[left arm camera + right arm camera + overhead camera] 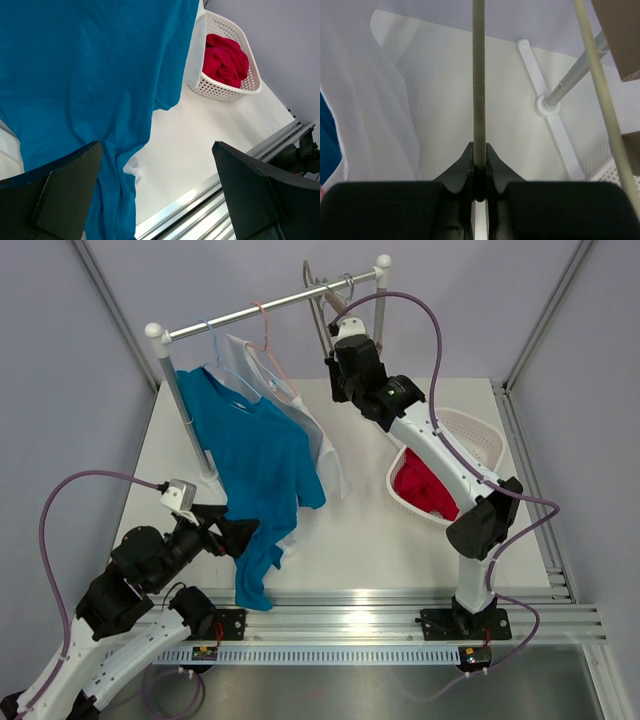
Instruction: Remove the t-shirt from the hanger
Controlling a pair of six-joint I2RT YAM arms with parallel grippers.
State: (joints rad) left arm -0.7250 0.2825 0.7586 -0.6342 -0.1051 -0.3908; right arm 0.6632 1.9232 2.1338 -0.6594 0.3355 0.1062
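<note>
Blue t-shirt (250,455) hangs from the rail (270,308), 10 o'clock on the tabletop (380,540).
Left fingers (55,200) spread apart beside its hem at 7 o'clock; right fingers (465,170) clenched on a pale hanger bar (479,75) at 12 o'clock.

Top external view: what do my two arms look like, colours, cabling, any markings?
Both arms match: the left arm and right arm have white link shells with bulky black joint housings. A purple cable loops along each. A white camera block sits at each wrist; the fingers are matte black wedges. No markings readable.
</note>
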